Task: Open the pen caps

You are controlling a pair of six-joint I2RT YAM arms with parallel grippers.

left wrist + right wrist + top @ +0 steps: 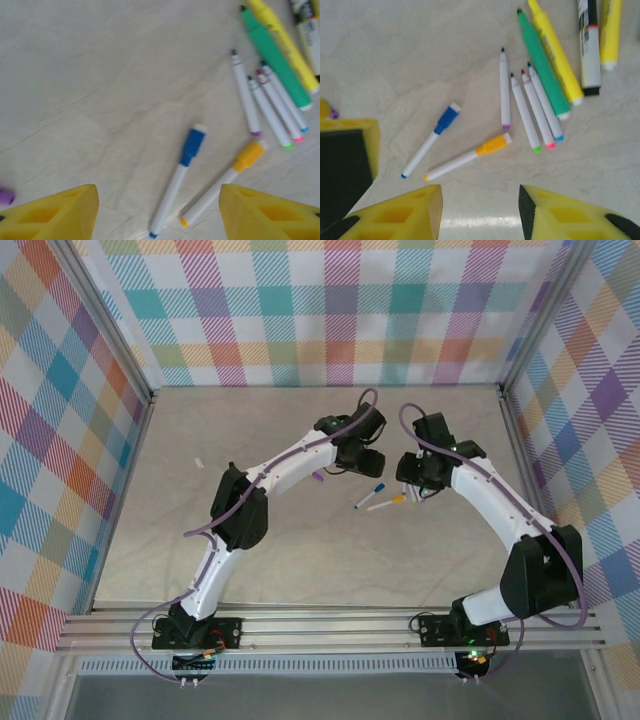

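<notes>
1. State: left end effector (158, 202) is hovering w/ fingers wide, empty; right end effector (479, 205) is also standing parted, gripping nothing.
2. Location: blue-capped pen (176, 186) & orange-capped pen (222, 182) are lying side by side on desk (300, 560), just right of centre, between both end effectors.
3. Axis: both are slanting roughly left-right, caps pointing toward right edge.
4. Judgement: right end effector is sitting nearer caps, left nearer barrel tails.

Looks like a robot test cell in a lab.
Two white arms (290, 462) bolted to an aluminium rail (330, 625), a pale table (250, 430) boxed in by metal posts (122, 340) and bright plaid cloth walls (320, 310).
</notes>
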